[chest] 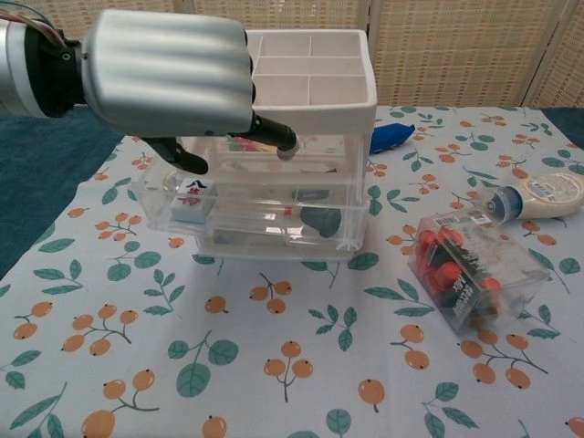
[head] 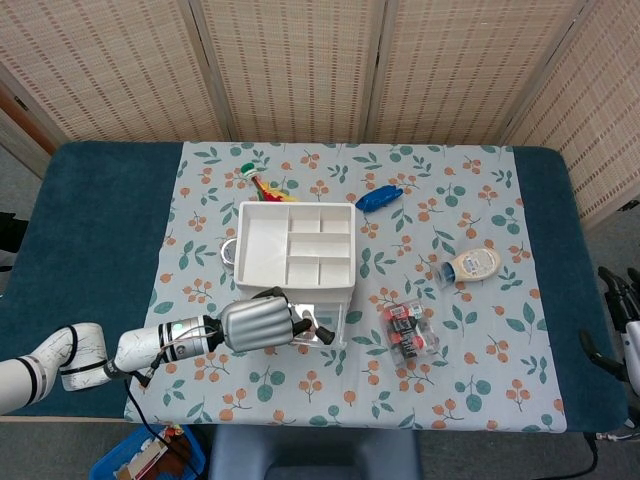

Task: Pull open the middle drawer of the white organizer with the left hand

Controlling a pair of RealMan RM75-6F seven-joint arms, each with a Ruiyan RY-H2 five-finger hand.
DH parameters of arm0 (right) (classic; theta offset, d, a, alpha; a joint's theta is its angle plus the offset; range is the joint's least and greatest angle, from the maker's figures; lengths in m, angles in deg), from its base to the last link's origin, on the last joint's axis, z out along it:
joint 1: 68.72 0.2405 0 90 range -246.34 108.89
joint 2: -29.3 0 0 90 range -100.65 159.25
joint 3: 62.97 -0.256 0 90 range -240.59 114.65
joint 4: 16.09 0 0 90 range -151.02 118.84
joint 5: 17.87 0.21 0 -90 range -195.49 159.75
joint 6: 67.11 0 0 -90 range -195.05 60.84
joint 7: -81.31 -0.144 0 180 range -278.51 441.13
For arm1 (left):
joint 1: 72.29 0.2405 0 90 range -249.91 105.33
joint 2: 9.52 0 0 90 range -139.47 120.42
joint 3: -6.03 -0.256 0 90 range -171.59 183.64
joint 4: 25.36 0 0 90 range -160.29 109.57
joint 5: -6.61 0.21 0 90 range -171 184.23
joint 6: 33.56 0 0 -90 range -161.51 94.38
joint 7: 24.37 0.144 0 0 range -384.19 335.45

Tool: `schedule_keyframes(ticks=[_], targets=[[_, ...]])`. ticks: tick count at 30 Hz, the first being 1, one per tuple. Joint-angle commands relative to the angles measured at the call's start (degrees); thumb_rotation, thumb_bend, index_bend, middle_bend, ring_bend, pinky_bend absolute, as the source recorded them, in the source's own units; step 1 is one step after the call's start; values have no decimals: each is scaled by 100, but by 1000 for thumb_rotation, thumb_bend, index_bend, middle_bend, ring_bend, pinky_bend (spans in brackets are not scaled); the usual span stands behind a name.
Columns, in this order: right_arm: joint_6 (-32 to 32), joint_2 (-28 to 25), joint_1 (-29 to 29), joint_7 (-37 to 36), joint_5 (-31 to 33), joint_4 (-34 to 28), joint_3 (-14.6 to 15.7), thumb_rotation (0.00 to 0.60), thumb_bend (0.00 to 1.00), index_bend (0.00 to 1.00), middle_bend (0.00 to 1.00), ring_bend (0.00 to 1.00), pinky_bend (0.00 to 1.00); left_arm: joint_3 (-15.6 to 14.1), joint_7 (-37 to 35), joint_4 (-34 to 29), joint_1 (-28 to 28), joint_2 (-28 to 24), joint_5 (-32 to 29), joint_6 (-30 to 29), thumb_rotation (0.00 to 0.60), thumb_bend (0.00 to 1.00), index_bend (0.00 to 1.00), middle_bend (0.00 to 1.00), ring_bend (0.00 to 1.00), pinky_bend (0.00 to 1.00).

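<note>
At the organizer (chest: 274, 137) front, the left hand (chest: 169, 73) curls fingers (chest: 274, 137) against the middle drawer (chest: 274, 192), grip apparently unsecured; they could slip off, or drag the whole light organizer forward.

Blue table (head: 90, 230) (floral cloth (head: 480, 400) on top)

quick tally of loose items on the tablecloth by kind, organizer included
White organizer: 1
Clear box of red-capped items: 1
Cream squeeze bottle: 1
Blue object: 1
Red, yellow and green item: 1
Round clear item: 1
Total: 6
</note>
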Motion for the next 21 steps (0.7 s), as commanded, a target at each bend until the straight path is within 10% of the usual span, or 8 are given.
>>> schedule_keyframes(ticks=[1,21], targets=[[-3,6,1,-16,7,17,1,600,367,0,149,73,145,-40,163,-194,-5,-149,-148,194,600,39,326,997,1000,1000],[86,3,-46,-22,-5,-1,13,600,368,0,156,73,145,-155,763,-764,115,-326,-696,727,600,39,327,994,1000,1000]])
